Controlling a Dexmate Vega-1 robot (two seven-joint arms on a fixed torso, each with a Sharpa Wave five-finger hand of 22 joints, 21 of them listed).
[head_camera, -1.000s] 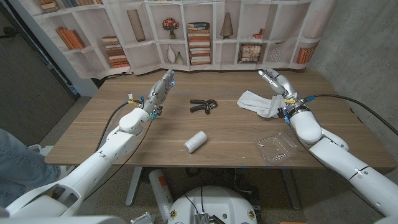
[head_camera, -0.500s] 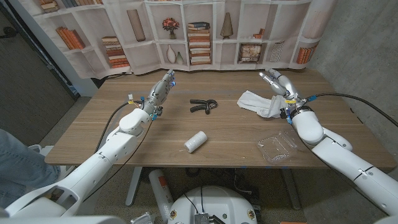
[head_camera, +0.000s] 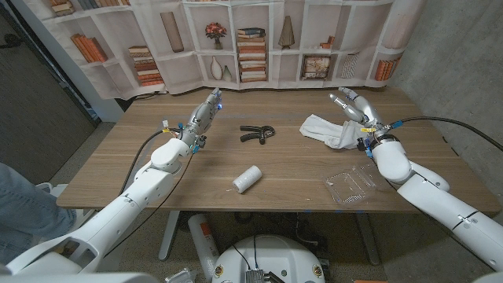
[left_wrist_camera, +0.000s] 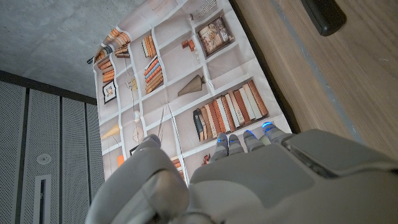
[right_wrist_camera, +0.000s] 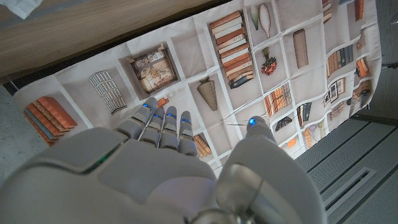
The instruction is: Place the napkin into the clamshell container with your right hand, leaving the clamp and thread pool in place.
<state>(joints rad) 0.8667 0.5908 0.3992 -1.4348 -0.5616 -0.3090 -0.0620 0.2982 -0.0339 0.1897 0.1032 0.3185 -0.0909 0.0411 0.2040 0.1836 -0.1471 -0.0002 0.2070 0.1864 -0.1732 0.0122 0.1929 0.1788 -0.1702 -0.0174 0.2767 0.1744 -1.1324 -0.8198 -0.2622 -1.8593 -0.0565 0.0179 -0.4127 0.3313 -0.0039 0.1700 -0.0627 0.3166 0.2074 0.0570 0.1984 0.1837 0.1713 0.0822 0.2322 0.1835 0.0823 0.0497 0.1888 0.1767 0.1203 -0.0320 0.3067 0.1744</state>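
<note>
napkin (head_camera: 326, 130) on table - just beside right hand (head_camera: 350, 110), fingers extended.

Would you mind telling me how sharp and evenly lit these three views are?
Head view: even soft light, sharp, and the clear clamshell container is faint against the table. Both wrist views: upside down, each robot hand's back close and blurred, the bookshelf backdrop sharper.

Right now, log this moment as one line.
right hand open beside white cloth napkin | clear plastic clamshell container empty | black clamp, white thread spool untouched | left hand idle
</note>
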